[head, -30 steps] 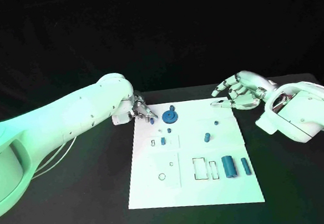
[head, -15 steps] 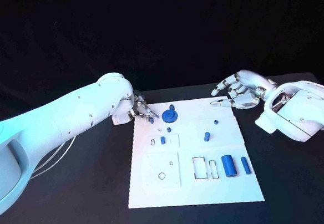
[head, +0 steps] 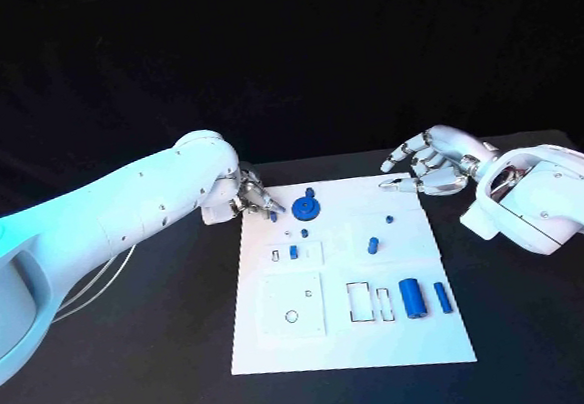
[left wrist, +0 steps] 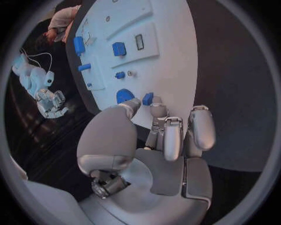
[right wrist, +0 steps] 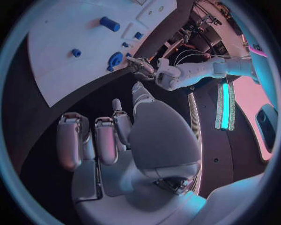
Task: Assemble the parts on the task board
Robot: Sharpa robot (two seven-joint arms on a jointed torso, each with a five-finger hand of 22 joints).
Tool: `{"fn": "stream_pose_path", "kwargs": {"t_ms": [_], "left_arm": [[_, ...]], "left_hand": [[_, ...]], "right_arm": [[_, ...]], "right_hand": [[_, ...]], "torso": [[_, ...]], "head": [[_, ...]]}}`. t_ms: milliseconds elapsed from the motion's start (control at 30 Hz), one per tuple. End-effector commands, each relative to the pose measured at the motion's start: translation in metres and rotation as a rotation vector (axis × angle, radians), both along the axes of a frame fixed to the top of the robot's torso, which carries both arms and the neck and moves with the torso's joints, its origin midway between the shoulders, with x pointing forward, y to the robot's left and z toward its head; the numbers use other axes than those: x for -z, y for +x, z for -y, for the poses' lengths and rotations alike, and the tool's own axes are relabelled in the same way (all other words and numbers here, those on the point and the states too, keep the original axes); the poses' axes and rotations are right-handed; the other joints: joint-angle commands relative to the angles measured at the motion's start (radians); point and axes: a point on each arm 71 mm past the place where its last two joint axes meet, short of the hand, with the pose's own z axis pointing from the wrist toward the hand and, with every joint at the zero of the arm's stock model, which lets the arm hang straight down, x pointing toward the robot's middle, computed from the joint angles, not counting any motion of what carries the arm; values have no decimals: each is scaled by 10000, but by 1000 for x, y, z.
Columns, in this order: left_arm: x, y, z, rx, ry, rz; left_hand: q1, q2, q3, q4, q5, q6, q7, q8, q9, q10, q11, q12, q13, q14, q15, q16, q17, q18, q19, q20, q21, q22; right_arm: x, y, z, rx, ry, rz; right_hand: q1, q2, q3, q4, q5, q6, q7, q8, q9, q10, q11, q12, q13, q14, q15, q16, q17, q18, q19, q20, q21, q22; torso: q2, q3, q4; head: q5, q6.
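Note:
The white task board (head: 347,341) lies mid-table. My left hand (head: 245,200) reaches over its far left corner. There the thumb and a finger are open around a small blue part (head: 274,216) that lies low on the board. The same small blue part (left wrist: 147,98) sits between the fingertips (left wrist: 157,108) in the left wrist view, beside a blue round part (left wrist: 124,95). That blue round part (head: 306,207) stands just right of the hand. My right hand (head: 433,168) hovers at the board's far right edge with its fingers apart, holding nothing.
Other blue parts lie on the board: a peg (head: 374,247), two small pieces (head: 293,253), and two cylinders (head: 413,298) near the front right. Outlined slots (head: 293,317) mark the front left. Black table (head: 141,383) surrounds the board.

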Motion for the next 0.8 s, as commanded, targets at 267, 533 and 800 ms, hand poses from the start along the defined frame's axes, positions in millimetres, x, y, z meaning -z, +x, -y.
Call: {"fn": "stream_pose_path", "kwargs": {"t_ms": [267,533,800], "left_arm": [[0,-1,2,-15,-227,-9],[1,-2,4,120,-505,-291],[0,-3,2,-11,-794,-148]], "left_hand": [[1171,597,888,-147,-23,-183,-250,770,892,-18,-222,17,-49,873,-209,54,2168,-83,30,-144,12,34],[1692,547,1829,-341,-111,-436,-222,889,1191,-68,-206,-21,-120,869,-194,51,2161,-82,2,-154,-7,28],[1829,424,2625,-629,-125,-499,-186,906,1324,-59,-178,-8,-108,870,-167,54,2168,-80,-17,-130,-13,36]], "right_arm": [[1,0,-1,-172,-115,-40],[1,0,-2,-188,-124,-58],[1,0,-2,-191,-125,-57]], "right_hand": [[-35,72,-36,-9,60,-82,-8,65,-18,18,-46,22,771,541,41,-36,604,126,238,59,-22,1527],[-31,76,-35,-10,63,-81,-9,70,-18,29,-47,35,779,542,39,-35,608,121,247,58,-5,1539],[-31,76,-35,-10,63,-81,-9,70,-18,29,-47,35,779,542,39,-35,608,121,247,58,-5,1539]], "torso": [[-1,-5,14],[-9,1,10],[-15,8,3]], "head": [[-25,-52],[-11,-94],[6,-93]]}}
